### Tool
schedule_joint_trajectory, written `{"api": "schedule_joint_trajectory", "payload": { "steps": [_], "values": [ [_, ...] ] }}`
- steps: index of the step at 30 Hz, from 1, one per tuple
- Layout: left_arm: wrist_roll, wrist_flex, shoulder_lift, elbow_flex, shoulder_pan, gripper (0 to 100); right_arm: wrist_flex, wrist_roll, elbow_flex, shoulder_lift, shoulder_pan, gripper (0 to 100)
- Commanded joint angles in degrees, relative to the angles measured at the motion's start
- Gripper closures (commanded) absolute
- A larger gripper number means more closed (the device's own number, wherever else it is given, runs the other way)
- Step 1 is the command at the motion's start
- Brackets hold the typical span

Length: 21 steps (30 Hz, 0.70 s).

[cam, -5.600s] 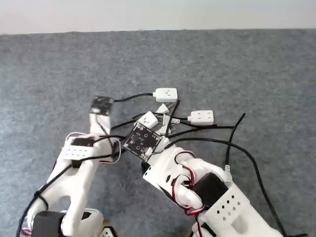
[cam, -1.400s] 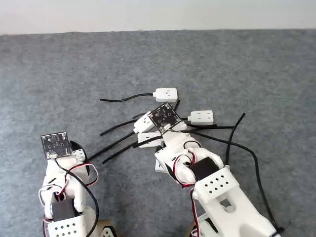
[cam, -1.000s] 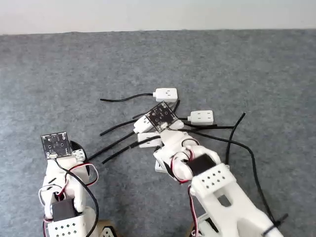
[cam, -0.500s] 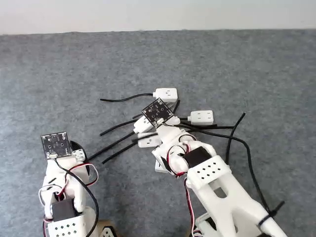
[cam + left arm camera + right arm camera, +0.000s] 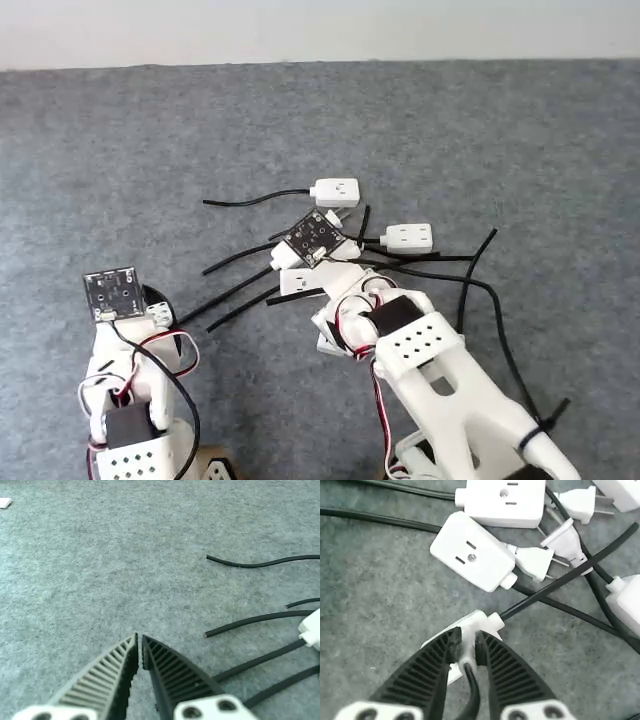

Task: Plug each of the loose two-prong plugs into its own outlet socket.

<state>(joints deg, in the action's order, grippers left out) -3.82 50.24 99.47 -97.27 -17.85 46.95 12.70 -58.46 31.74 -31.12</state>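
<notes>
Right gripper (image 5: 468, 636) is clenched on a white plug held above the grey carpet (image 5: 380, 590), with a black cord (image 5: 555, 585) running off from it; just beyond lie 2 outlet sockets (image 5: 472, 552) and 3 loose two-prong plugs (image 5: 534, 560), prongs bare; left gripper (image 5: 139, 639), well apart over carpet, has its jaws pressed together, empty.

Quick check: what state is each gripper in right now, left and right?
Left gripper: closed, holding nothing.
Right gripper: closed on a white plug.
</notes>
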Motion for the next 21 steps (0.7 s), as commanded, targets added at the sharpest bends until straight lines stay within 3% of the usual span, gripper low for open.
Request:
{"api": "schedule_joint_trajectory", "payload": {
  "steps": [1,11,21],
  "values": [
    [0.44,0.53,0.35,0.48,-0.18,99,1.1,0.79,-0.62,-1.01,0.48,99.1],
    [2.02,0.62,0.35,0.48,-0.18,99,2.59,2.02,4.04,-11.38,0.75,99.1],
    [2.29,0.62,0.35,0.48,-0.09,98,2.77,2.29,5.36,-12.09,0.48,97.3]
  ]
}}
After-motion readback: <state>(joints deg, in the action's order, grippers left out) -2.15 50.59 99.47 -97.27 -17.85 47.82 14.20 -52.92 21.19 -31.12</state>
